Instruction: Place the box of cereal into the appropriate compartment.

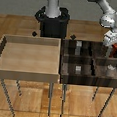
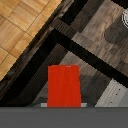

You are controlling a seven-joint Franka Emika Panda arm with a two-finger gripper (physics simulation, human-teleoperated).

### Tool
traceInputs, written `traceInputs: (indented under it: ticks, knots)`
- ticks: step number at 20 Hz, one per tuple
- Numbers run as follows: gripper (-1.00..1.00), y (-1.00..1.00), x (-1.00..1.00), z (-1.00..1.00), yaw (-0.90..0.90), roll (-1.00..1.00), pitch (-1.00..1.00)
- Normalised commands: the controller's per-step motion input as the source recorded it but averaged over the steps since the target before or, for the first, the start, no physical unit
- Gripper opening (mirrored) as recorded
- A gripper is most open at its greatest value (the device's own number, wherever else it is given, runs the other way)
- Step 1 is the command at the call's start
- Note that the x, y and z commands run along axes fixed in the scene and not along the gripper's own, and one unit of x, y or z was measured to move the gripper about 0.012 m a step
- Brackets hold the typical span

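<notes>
The box of cereal [image 2: 64,86], seen as a flat plain red rectangle, was held clenched in the gripper [image 1: 114,43] above the dark compartmented bin [image 1: 89,59], over its back corner.

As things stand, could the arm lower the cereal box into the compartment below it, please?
Probably yes: the end effector holds the cereal box above the dark bin, with nothing visible between them.

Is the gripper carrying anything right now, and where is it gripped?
Yes: the gripper holds the box of cereal by its upper end; the red box hangs below it over the dark compartment bin.
</notes>
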Motion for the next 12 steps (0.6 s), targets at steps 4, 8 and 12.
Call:
traceInputs:
  ticks: [4,8,12]
  knots:
    - [1.0,0.0,0.0,0.0,0.0,0.0,0.0]
    - [1.0,0.0,0.0,0.0,0.0,0.0,0.0]
    - [1.0,0.0,0.0,0.0,0.0,0.0,0.0]
